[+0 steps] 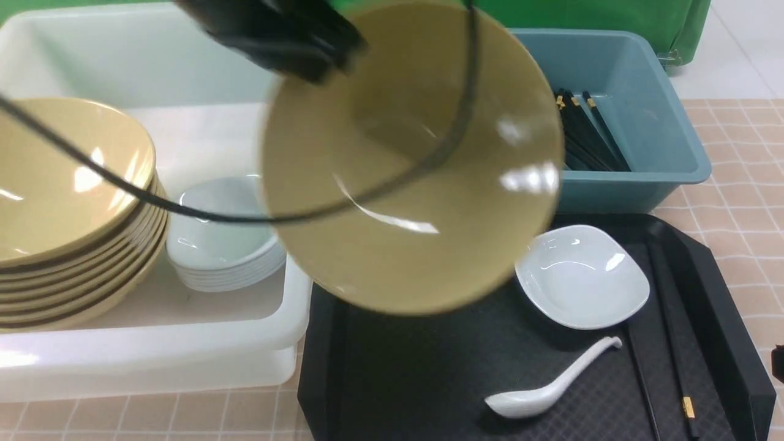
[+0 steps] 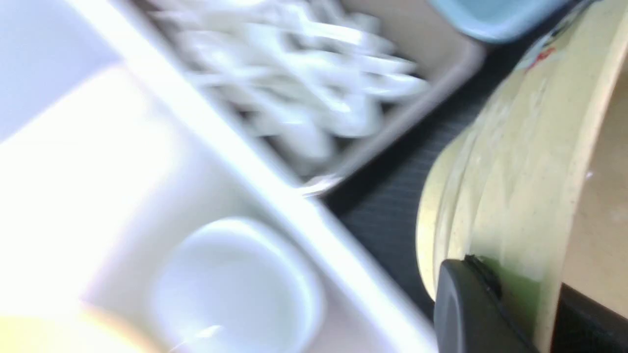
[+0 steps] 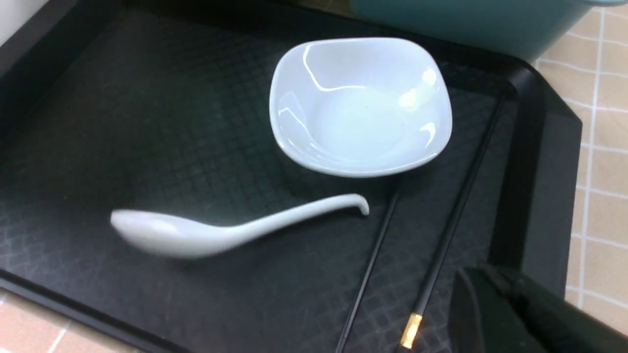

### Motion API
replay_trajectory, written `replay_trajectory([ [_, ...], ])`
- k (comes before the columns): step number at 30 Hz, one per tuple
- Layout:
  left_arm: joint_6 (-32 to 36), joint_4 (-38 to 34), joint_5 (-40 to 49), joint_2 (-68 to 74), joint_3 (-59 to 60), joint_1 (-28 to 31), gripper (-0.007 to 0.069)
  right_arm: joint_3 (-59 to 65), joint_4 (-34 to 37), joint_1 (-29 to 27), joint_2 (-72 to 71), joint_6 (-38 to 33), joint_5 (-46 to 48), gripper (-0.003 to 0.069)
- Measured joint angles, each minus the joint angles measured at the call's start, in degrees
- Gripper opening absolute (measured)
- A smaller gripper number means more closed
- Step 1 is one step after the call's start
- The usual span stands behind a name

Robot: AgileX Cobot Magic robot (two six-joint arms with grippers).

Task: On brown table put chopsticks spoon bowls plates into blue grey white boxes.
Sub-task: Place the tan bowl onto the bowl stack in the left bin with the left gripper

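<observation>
Left pincer (image 1: 315, 61) pinches the rim of a tilted yellow bowl (image 1: 416, 184); right pincer (image 3: 510, 314) shows too little to tell

No text, label, brand or number can be read in any view. In the left wrist view, the bowl (image 2: 515, 147) bears a small red-and-dark mark (image 2: 539, 51) on its outer wall, too blurred to make out. The chopsticks (image 3: 452, 220) carry only plain gold bands.
</observation>
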Motion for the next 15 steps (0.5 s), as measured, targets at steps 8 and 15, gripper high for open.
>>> replay_trajectory([
  [8,-8.2,7.6,-4.9,-8.9,9.8,27.7,0.0006,0.0,0.0,0.0,0.0,0.0,0.0,0.0047],
  [15,-11.2,1.2,-14.4,-8.5,21.2,44.9,0.0006,0.0,0.0,0.2,0.0,0.0,0.0,0.0048],
])
